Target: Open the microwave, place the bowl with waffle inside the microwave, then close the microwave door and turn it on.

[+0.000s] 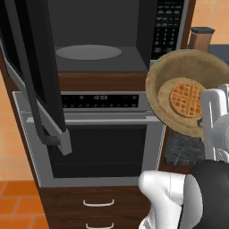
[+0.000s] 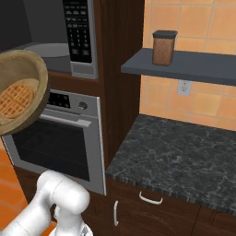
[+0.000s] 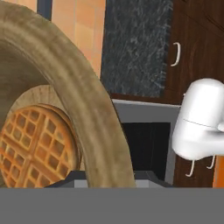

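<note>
Bowl (image 1: 166, 74) of tan wood hangs in the air in front of the oven column, tipped steeply on its side so that its open mouth faces back toward the cameras, and the waffle (image 1: 186, 98) lies flat against its inner bottom. In the left base view it sits to the right of the microwave (image 1: 112, 40), level with the gap between the microwave and the silver oven (image 1: 96, 138) below; in the right base view the bowl (image 2: 39, 83) is at the left edge, in front of the oven's control strip, with the waffle (image 2: 16, 101) showing inside. The end effector (image 1: 210, 117) meets the bowl at its right rim in the left base view, and in the hand view the thick rim (image 3: 94, 118) runs down between the dark finger tips at the bottom, so the end effector is clenched on the bowl's rim. The microwave door (image 1: 38, 76) stands swung wide open to the left, and the grey turntable (image 1: 88, 52) lies bare inside the cavity. A brown canister (image 2: 164, 47) with a black lid stands on the grey shelf (image 2: 203, 67) above the dark speckled counter (image 2: 184, 156).
</note>
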